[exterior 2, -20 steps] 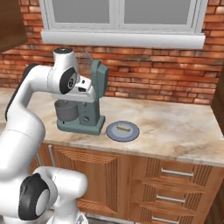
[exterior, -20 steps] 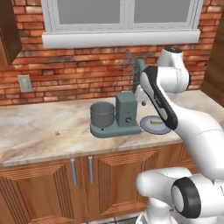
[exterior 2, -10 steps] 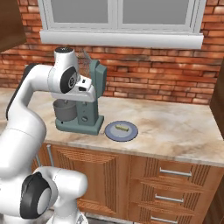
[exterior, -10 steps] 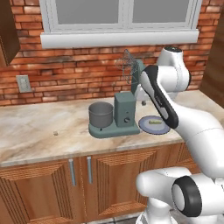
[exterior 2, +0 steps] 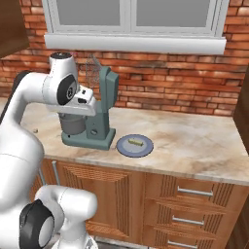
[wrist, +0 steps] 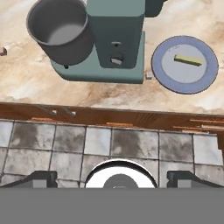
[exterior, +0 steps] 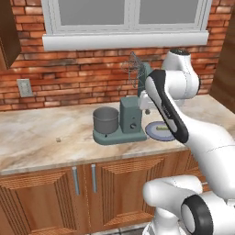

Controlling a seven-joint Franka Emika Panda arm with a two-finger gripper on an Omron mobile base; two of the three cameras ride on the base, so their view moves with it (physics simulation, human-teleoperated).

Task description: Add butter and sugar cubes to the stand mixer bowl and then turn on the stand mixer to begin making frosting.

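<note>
The teal stand mixer (exterior: 131, 117) (exterior 2: 104, 114) (wrist: 116, 39) stands on the counter with its head tilted up. Its dark grey bowl (exterior: 106, 120) (exterior 2: 72, 125) (wrist: 59, 28) sits on the base and looks empty. A yellow butter stick (wrist: 188, 60) (exterior 2: 135, 142) lies on a blue-grey plate (wrist: 168, 70) (exterior: 153, 131) to the mixer's right. One small sugar cube (wrist: 149, 75) rests between the mixer base and the plate. Another (wrist: 3, 51) (exterior: 58, 139) lies left of the bowl. My gripper (wrist: 113, 178) (exterior 2: 79, 109) hangs open and holds nothing, high over the counter's front edge before the mixer.
A brick wall and a window sill (exterior: 124, 41) rise behind the counter. Wooden cabinet doors (exterior: 73, 193) and drawers (exterior 2: 194, 214) lie below it. A wall socket (exterior: 24, 87) sits at the left. Tiled floor (wrist: 65, 148) shows under my hand.
The arm has barely shifted. The jaws stay wide apart and everything on the counter lies as before.
</note>
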